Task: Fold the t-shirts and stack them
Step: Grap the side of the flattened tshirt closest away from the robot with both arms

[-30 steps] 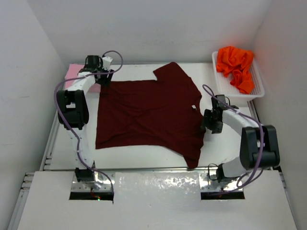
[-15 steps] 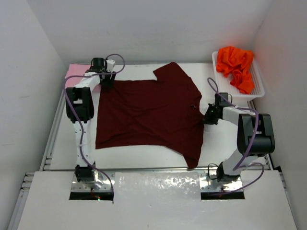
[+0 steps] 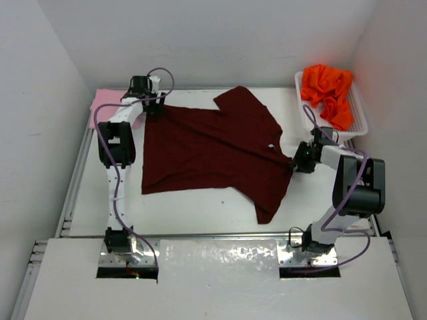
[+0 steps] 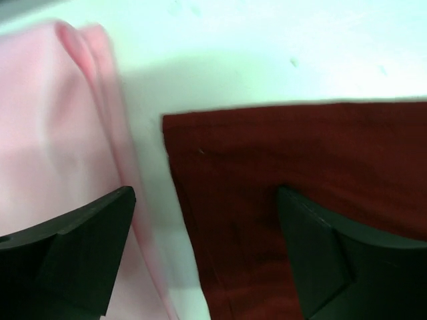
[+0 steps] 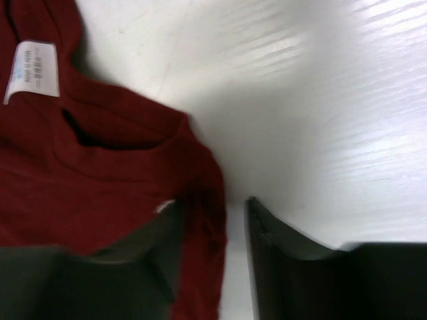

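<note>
**Dark red t-shirt spread on the table, a gripper at each side, both with jaws apart**

The dark red t-shirt (image 3: 207, 153) lies mostly flat in the middle of the white table (image 3: 200, 213). A white neck tag (image 5: 32, 70) faces up near its right edge, with print too blurred to read. The left gripper (image 4: 205, 197) hangs over the shirt's far left corner, jaws spread wide: one finger is above the folded pink t-shirt (image 4: 53, 133) just beside that corner, the other above dark red cloth. The right gripper (image 5: 213, 213) sits at the collar side with its jaws part open. A rumpled edge of the shirt lies between them, bare table showing beside it, so nothing is pinched. The orange t-shirt (image 3: 327, 93) is bunched in the white basket (image 3: 360, 123) at the far right.
</note>
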{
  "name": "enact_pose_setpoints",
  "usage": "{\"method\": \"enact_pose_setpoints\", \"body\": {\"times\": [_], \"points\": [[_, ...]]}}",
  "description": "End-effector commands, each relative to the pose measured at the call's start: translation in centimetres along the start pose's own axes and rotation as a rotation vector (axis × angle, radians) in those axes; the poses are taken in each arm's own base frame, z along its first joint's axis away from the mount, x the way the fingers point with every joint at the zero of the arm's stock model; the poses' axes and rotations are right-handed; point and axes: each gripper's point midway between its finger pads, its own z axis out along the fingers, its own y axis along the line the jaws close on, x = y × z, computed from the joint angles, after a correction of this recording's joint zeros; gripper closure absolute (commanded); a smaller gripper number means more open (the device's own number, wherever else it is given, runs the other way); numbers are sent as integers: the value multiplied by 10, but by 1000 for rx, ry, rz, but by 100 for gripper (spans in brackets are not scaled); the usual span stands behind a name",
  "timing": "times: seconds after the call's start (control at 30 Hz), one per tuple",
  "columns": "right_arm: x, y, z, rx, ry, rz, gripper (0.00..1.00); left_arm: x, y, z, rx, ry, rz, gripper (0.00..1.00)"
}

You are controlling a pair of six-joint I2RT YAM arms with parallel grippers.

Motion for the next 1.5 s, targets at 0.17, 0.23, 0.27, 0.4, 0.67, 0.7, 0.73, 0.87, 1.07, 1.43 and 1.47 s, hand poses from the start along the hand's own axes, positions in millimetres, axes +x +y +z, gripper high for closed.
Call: {"method": "enact_pose_setpoints", "body": {"times": [0.17,0.23,0.27,0.4,0.67,0.7,0.73,0.87,1.07,1.43,1.47], "points": [[-18,7,-55,90,-35,-158,44,-126,-2,-167,137,-290,55,3],[-19,4,-68,126,-49,-146,44,-108,-10,-193,181,-240,104,9],[-13,4,-79,127,-58,-139,44,-94,-13,-227,201,-201,168,21],[24,8,-93,76,-37,-112,46,43,-50,-268,393,123,249,64],[127,26,-90,-21,135,-167,46,231,-77,-285,507,319,274,78],[134,26,-90,-19,148,-164,45,247,-84,-284,528,337,267,73],[137,26,-92,-24,141,-172,44,249,-90,-284,557,326,264,61],[165,23,-87,-52,175,-165,42,264,-96,-272,572,322,267,48],[196,31,-78,-75,244,-195,42,286,-88,-269,494,257,437,49],[207,44,-58,-105,233,-145,43,272,-103,-243,379,156,670,48],[206,46,-57,-112,229,-123,44,273,-100,-241,352,158,682,48]]}}
